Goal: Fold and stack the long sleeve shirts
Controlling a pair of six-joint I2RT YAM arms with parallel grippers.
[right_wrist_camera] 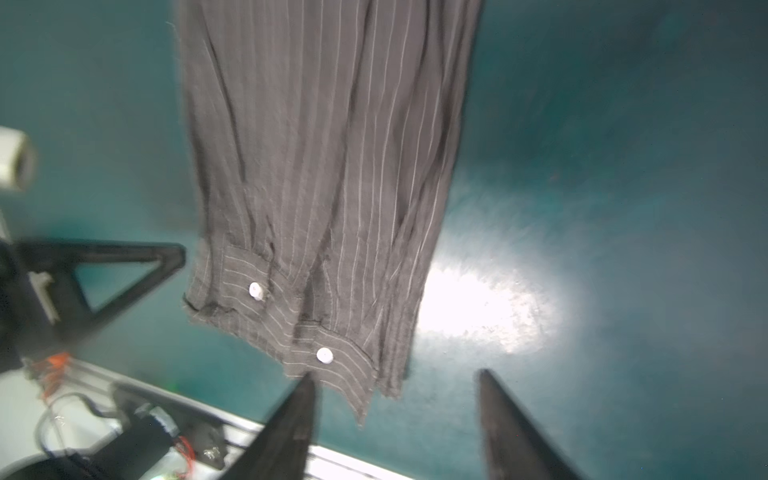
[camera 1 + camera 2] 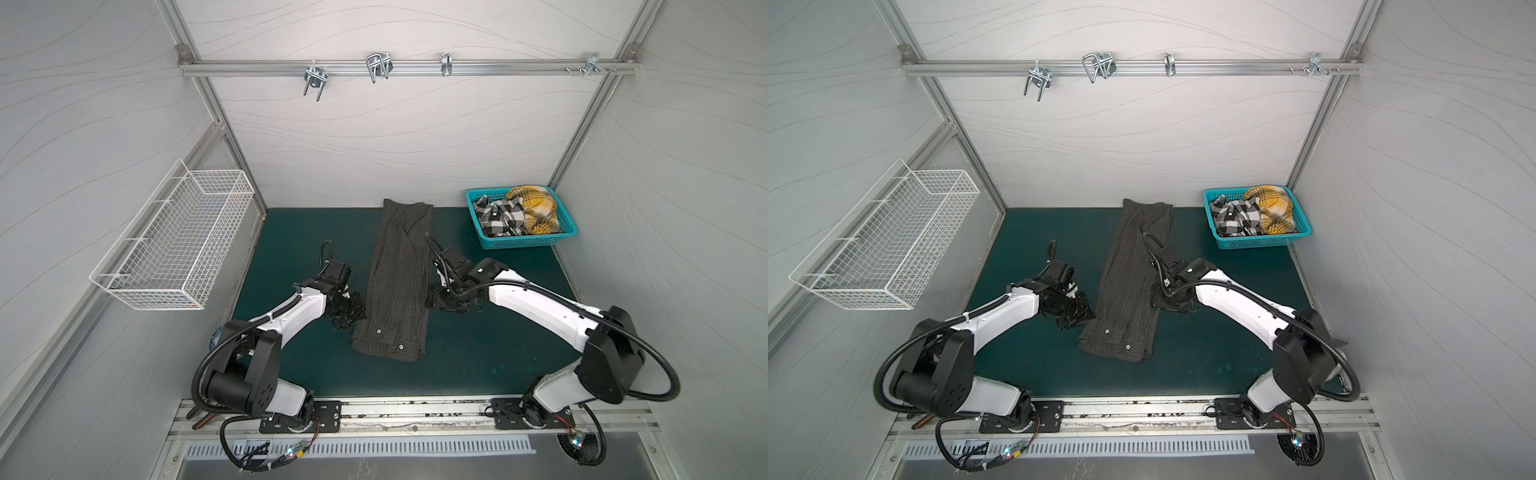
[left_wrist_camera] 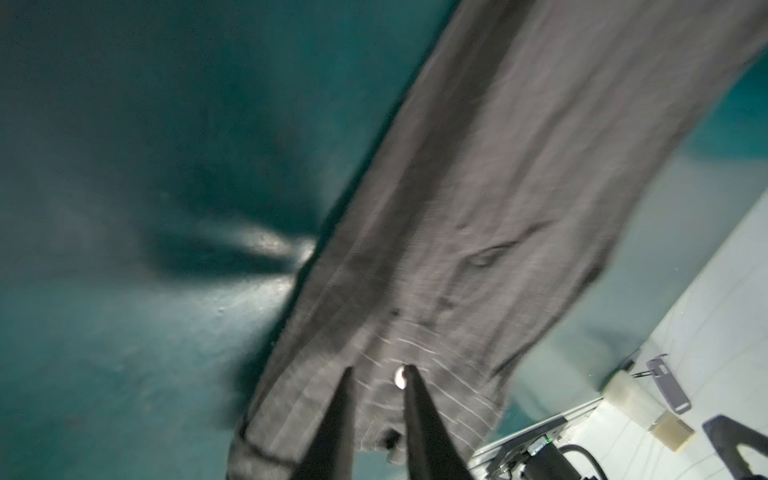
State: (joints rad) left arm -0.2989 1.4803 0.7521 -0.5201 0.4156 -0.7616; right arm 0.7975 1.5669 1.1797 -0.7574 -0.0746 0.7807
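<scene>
A dark charcoal pinstriped shirt (image 2: 399, 282) (image 2: 1129, 282) lies on the green mat as a long narrow strip, collar at the far end. Both buttoned cuffs (image 1: 291, 307) sit at the near end. My left gripper (image 2: 351, 318) (image 3: 379, 370) hovers at the shirt's left edge near the cuffs, its fingers a narrow gap apart over a pale button, with nothing held. At the shirt's right edge, my right gripper (image 2: 436, 301) (image 1: 395, 374) is open wide over bare mat beside a cuff corner. A black-and-white plaid shirt (image 2: 498, 218) and a yellow plaid shirt (image 2: 536, 208) lie crumpled in the basket.
A teal plastic basket (image 2: 523, 245) (image 2: 1258, 245) stands at the mat's back right corner. A white wire basket (image 2: 174, 245) hangs on the left wall. Metal hooks (image 2: 376, 66) sit on a rail high on the back wall. Walls enclose the mat on three sides.
</scene>
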